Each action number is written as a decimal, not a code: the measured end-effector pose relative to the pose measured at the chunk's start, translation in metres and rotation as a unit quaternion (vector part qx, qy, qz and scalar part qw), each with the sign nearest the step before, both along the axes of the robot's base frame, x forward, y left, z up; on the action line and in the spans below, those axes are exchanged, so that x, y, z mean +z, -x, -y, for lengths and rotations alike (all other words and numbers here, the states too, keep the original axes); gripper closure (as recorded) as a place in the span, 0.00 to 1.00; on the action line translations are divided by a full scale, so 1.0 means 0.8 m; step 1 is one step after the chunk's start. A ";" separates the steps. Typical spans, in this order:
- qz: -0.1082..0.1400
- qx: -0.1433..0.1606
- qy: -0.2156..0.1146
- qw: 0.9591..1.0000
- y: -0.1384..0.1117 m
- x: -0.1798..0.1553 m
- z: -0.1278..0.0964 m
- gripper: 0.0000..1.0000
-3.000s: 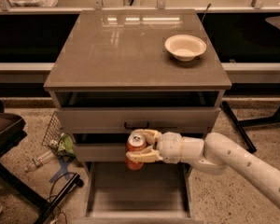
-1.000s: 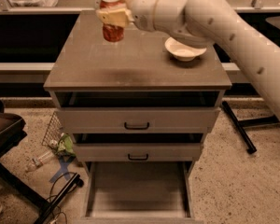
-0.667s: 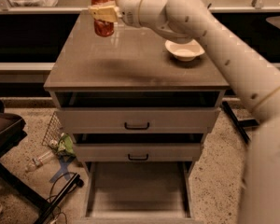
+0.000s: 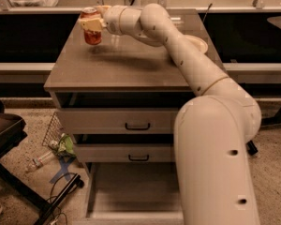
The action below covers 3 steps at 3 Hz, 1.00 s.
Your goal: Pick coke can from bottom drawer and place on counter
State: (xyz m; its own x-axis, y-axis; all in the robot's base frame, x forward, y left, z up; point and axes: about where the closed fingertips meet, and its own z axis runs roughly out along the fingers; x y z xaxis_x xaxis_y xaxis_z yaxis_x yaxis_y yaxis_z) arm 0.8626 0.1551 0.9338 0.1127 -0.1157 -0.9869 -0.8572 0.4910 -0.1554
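Observation:
My gripper [image 4: 92, 24] is shut on the red coke can [image 4: 91, 33] and holds it upright at the back left of the counter [image 4: 126, 62]. The can's base is at or just above the slab; I cannot tell whether it touches. My white arm reaches across the counter from the lower right and fills much of the view. The bottom drawer [image 4: 131, 191] is pulled open below the two closed drawers, and the part of its grey floor that shows is bare; its right side is hidden behind my arm.
A white bowl [image 4: 196, 43] sits at the counter's back right, mostly hidden by my arm. A clear plastic bottle [image 4: 40, 161], a wire basket [image 4: 54, 130] and cables lie on the floor at the left. A dark chair [image 4: 4, 130] stands at the far left.
The can was at the drawers' front three seconds ago. Since then it has risen over the counter, moved left and towards the back, and come lower over the back-left corner.

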 end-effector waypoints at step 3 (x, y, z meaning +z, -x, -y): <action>-0.004 0.007 0.014 1.000 -0.024 -0.033 -0.037 0.51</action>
State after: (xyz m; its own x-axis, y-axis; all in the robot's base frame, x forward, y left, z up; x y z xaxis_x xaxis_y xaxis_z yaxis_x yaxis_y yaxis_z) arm 0.8816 0.1847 0.9073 0.1065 -0.1418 -0.9842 -0.8656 0.4739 -0.1619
